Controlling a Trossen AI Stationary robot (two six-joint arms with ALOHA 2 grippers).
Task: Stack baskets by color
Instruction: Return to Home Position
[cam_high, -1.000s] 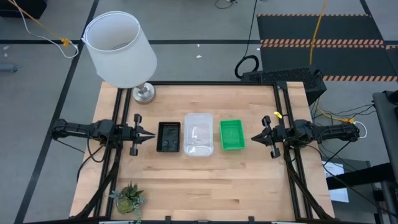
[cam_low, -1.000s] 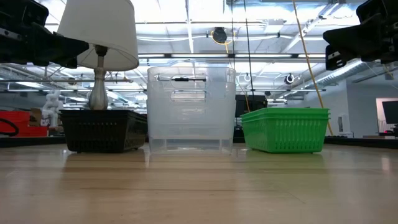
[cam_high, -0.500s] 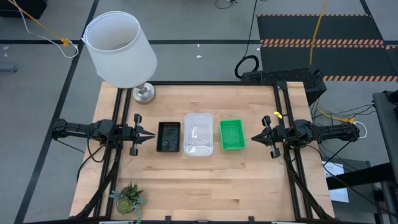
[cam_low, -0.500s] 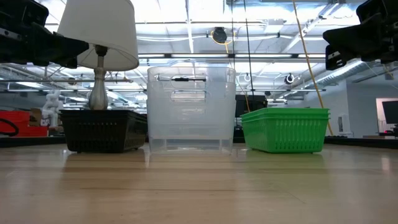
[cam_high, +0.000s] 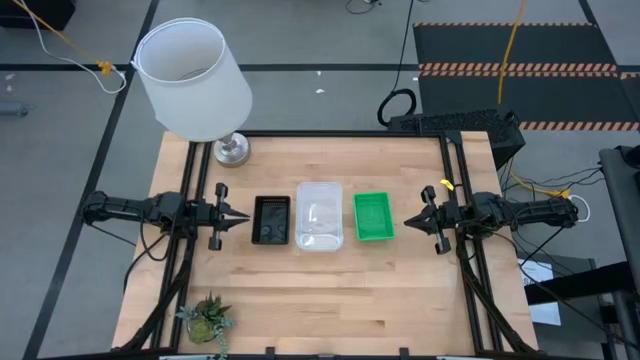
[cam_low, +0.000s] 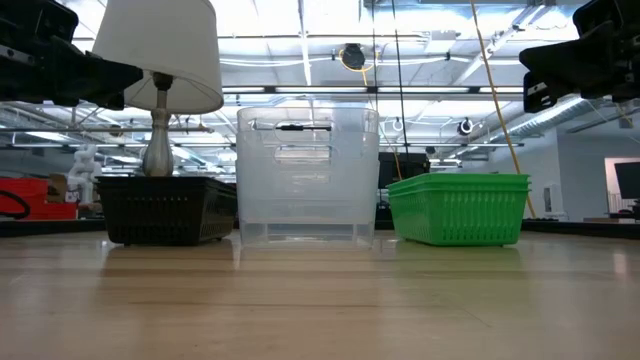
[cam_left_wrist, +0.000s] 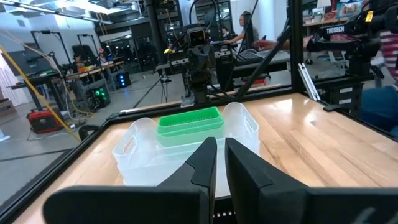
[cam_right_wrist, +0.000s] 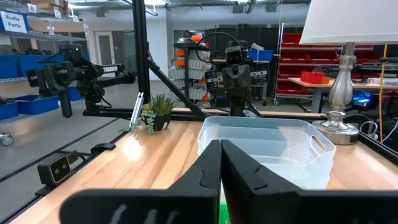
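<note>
Front edge of table (cam_high: 330, 300): small plant (cam_high: 207, 320), left corner. Mid-table, one row from left to right: black basket stack (cam_high: 271, 220), clear basket stack (cam_high: 319, 215), green basket stack (cam_high: 373, 217). They sit just beside each other with slim gaps between. In the low view the clear stack is tallest. Left gripper (cam_high: 243, 221) hangs just left of the black stack, above the table, tips pointing at it, fingers closed to a thin slit, holding nothing. Right gripper (cam_high: 409, 222) is near the green stack's right side, fingers pressed together, empty. Far left corner: white lamp (cam_high: 192, 78).
</note>
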